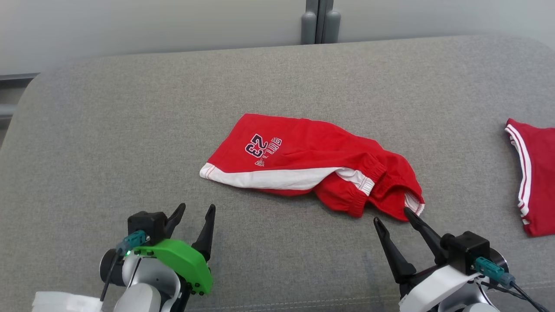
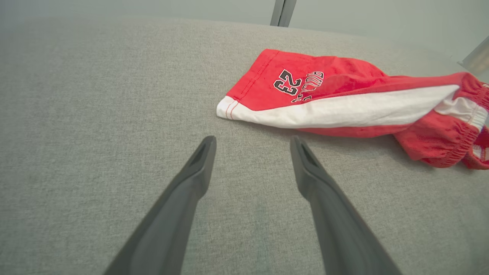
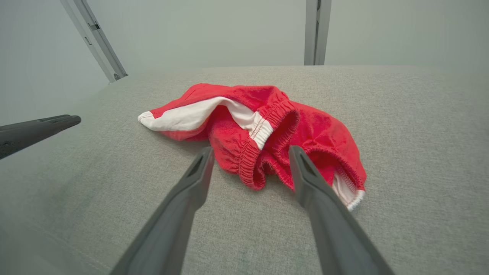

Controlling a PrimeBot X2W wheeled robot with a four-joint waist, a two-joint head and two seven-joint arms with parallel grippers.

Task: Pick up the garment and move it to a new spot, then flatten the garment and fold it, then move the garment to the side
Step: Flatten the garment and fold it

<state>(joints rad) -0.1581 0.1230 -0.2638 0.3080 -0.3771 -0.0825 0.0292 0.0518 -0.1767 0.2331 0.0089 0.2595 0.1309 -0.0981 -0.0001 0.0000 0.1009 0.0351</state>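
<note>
A broad grey woven-fabric upholstered surface [image 1: 130,130] with rounded far corners is spread across the foreground. Behind it, a plain pale grey wall [image 1: 151,21] is seen, split by a grey vertical post [image 1: 320,21]. Soft, even light is cast throughout.

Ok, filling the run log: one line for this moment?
red-and-white fabric shorts crumpled, unfolded | left end effector open | right end effector open, near shorts

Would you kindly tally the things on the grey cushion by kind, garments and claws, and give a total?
Red garments: 2, the shorts and the other red garment at the right edge
Claws: 2, the left claw and the right claw, both open
Total: 4
</note>
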